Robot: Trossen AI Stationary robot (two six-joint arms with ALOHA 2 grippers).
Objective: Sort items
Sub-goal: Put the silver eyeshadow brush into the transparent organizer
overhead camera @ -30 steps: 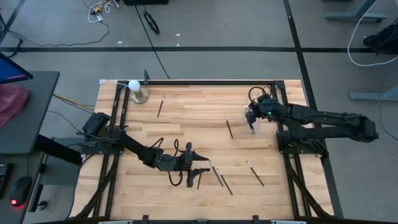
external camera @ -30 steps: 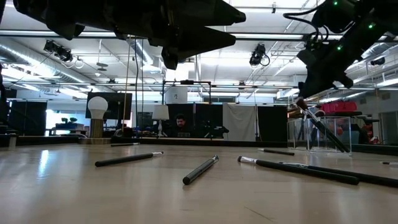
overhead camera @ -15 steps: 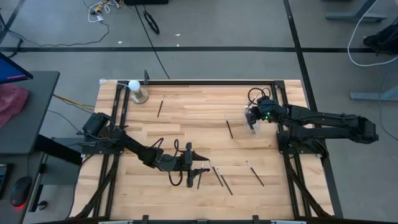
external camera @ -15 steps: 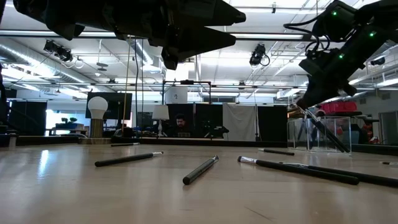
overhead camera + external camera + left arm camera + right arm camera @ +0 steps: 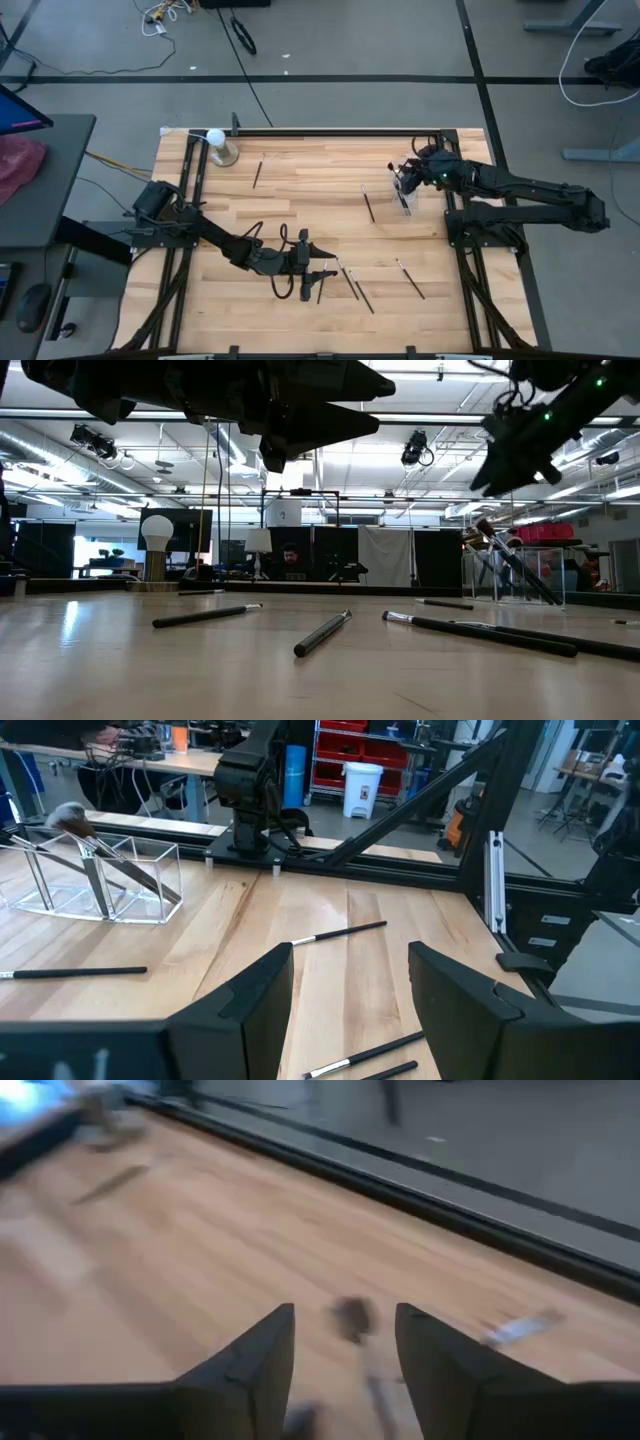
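Observation:
Several thin dark brushes lie flat on the wooden table: one [image 5: 258,172] at the far left, one [image 5: 368,203] beside the clear holder [image 5: 405,200], one [image 5: 408,278] near right, and two [image 5: 353,284] just right of my left gripper [image 5: 328,270]. My left gripper [image 5: 350,990] is open and hovers low over the near middle. Several brushes lean in the clear holder [image 5: 100,880], tuft end [image 5: 68,817] up. My right gripper [image 5: 403,180] is open above that holder, clear of the brushes [image 5: 350,1318].
A white ball on a metallic base [image 5: 217,147] stands at the far left corner. Black frame rails [image 5: 470,230] run along the table's left, right and far sides. Bare wood [image 5: 300,210] lies across the middle between the arms.
My right gripper has opened, let go of the upper end of a brush in the clear holder and risen above it. The brush stays leaning in the holder.

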